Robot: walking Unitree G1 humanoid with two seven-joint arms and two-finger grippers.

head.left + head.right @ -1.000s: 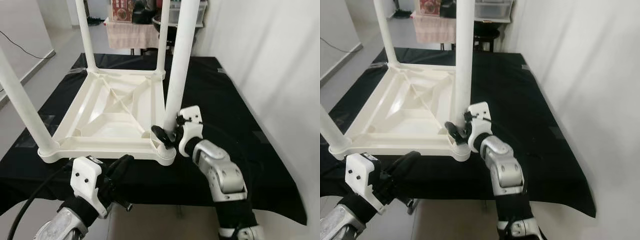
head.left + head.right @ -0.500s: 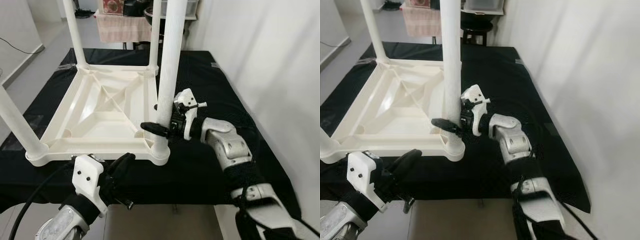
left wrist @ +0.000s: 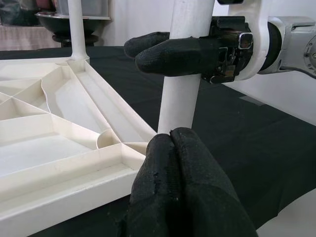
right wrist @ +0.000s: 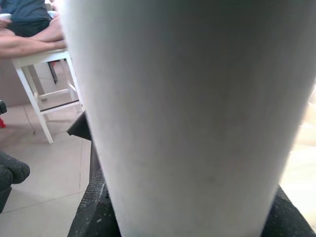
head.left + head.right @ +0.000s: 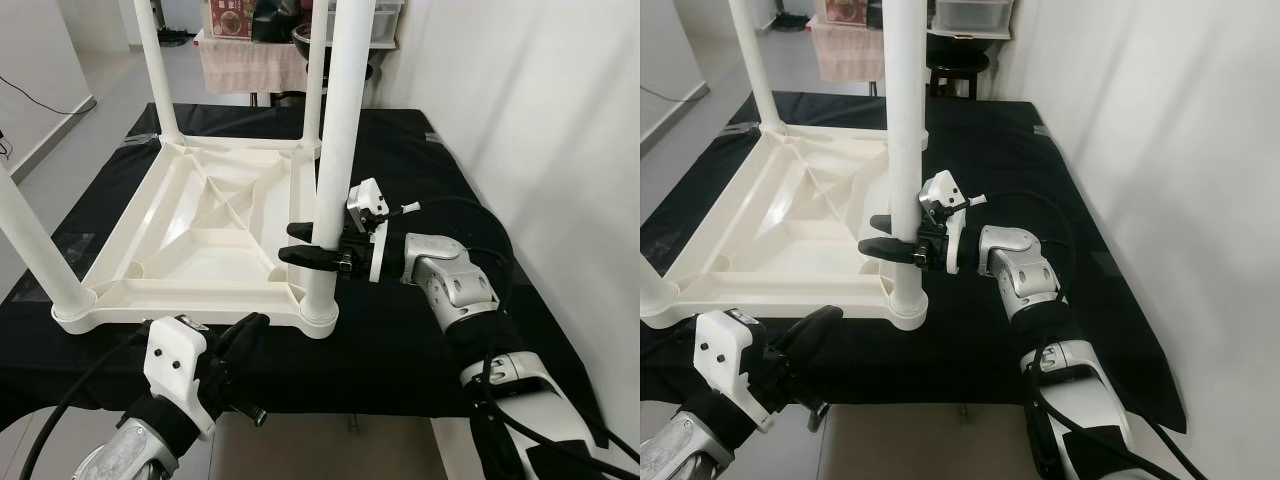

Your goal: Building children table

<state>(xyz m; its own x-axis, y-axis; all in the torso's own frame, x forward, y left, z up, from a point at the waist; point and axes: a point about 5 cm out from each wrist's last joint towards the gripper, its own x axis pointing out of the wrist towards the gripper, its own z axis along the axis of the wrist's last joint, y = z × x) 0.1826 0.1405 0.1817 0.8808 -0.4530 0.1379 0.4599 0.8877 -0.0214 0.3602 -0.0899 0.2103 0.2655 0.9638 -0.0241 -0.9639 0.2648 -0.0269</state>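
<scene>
While inverted, white table [image 5: 215, 225], legs upright.

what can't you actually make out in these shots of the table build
- Tops of the white legs: cut off by the head views' upper edge.
- Leg's seating in the corner socket: joint interior hidden.
- Right pincer contact: right wrist view blocked by the leg.
- Left pincer: below the tabletop edge, its purpose unclear.

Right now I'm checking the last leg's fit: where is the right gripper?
The right gripper is on the near right leg, its fingers around it just above the upturned tabletop's corner socket.
</scene>
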